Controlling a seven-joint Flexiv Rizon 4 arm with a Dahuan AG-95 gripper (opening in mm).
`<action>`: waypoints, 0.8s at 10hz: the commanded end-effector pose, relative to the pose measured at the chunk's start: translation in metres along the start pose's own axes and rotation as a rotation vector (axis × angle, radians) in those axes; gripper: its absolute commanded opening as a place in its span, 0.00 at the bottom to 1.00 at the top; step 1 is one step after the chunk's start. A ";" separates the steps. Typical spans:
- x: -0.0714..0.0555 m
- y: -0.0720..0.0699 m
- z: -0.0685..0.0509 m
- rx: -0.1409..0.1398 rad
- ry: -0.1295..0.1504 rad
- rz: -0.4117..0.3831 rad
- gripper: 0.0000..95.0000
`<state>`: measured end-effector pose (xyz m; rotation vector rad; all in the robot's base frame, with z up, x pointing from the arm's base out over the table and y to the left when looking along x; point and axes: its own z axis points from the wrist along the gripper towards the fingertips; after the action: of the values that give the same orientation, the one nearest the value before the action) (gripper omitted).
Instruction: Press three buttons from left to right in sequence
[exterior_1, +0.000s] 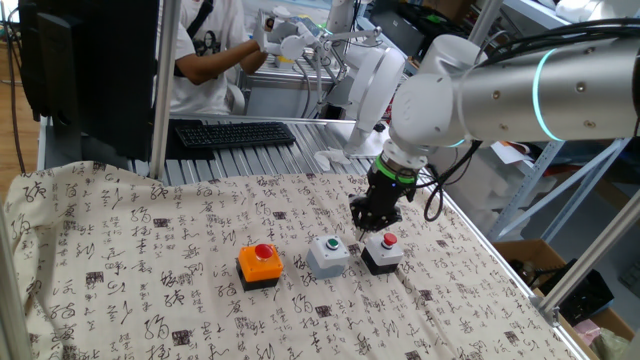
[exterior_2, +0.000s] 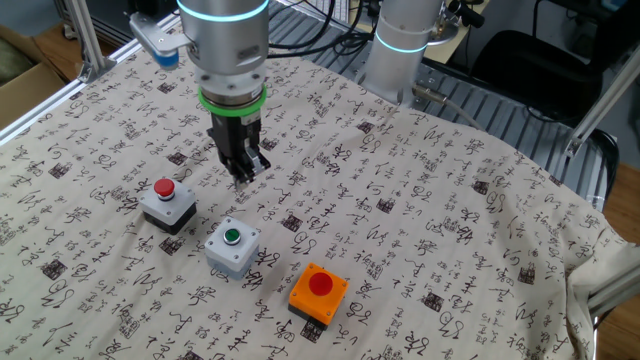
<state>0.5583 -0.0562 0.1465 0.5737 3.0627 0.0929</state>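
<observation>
Three buttons stand in a row on the patterned cloth. The orange box with a red button (exterior_1: 260, 263) (exterior_2: 319, 291) is at the left in one fixed view. The light grey box with a green button (exterior_1: 329, 253) (exterior_2: 232, 246) is in the middle. The black box with a small red button (exterior_1: 382, 250) (exterior_2: 167, 201) is at the right. My gripper (exterior_1: 362, 227) (exterior_2: 243, 176) points down just behind the gap between the grey and black boxes. Its fingers are shut with nothing between them, and it touches no box.
The calligraphy-print cloth (exterior_1: 150, 260) covers the table. A black keyboard (exterior_1: 235, 132) lies at the back beyond the cloth, near a seated person (exterior_1: 205, 45). A second arm's base (exterior_2: 405, 40) stands at the table's far side. Metal frame posts (exterior_1: 160, 90) rise at the edges.
</observation>
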 end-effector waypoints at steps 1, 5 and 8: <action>0.001 0.000 -0.002 0.003 -0.002 -0.010 0.00; 0.001 0.000 -0.002 0.002 -0.006 0.027 0.00; 0.001 0.000 -0.002 0.001 -0.002 0.070 0.00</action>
<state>0.5578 -0.0563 0.1476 0.6807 3.0411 0.0914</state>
